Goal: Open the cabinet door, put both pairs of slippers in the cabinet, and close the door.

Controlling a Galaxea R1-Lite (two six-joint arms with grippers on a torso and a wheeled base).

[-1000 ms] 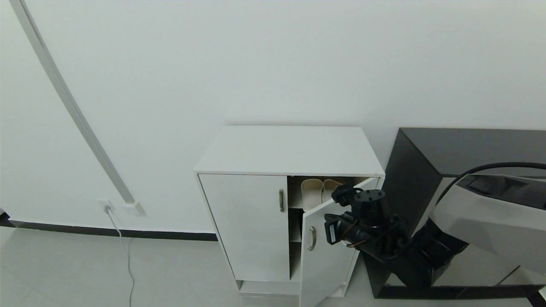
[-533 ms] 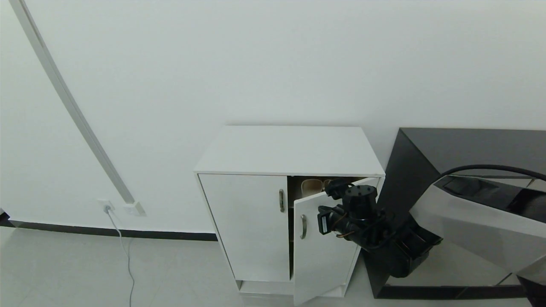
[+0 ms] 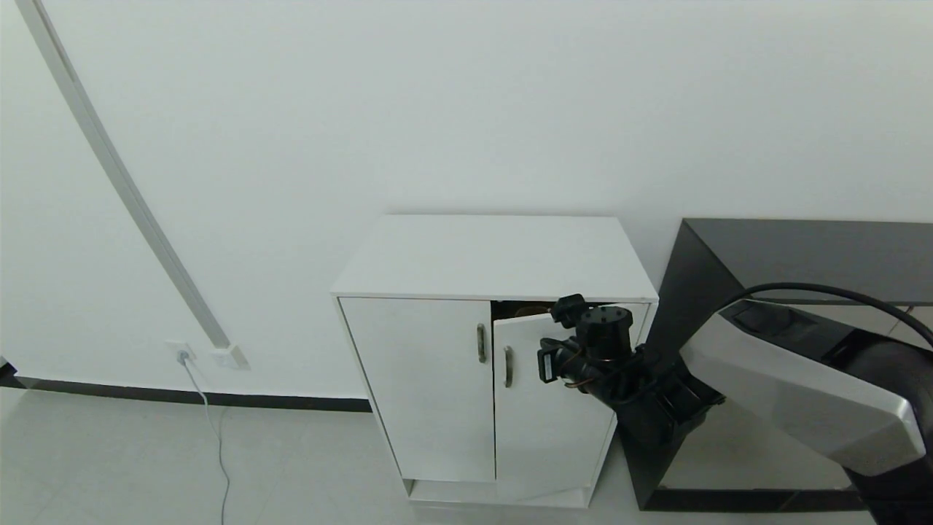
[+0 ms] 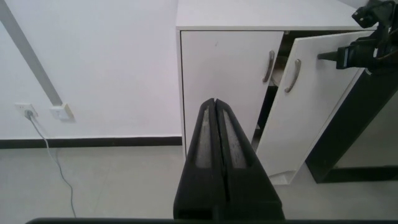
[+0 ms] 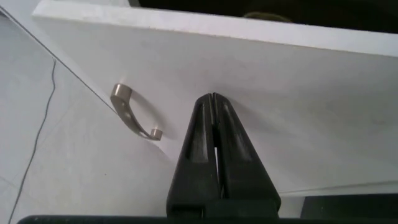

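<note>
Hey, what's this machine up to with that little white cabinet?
The robot is closing the cabinet. Its right tool, shut, presses on the face of the right door beside the handle. That door has swung from well open to just slightly ajar in the last second. The left door is shut. The left tool, also shut, hangs in front of the cabinet, touching nothing.

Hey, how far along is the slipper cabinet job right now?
Done: a beige shape, likely slippers, shows inside the cabinet above the top edge of the right door; whether both pairs are in, I cannot tell. In hand: the shut right gripper rests its tips against that door, which stands slightly ajar. Left: push it flush with the left door. The left gripper, shut, hangs back.
</note>
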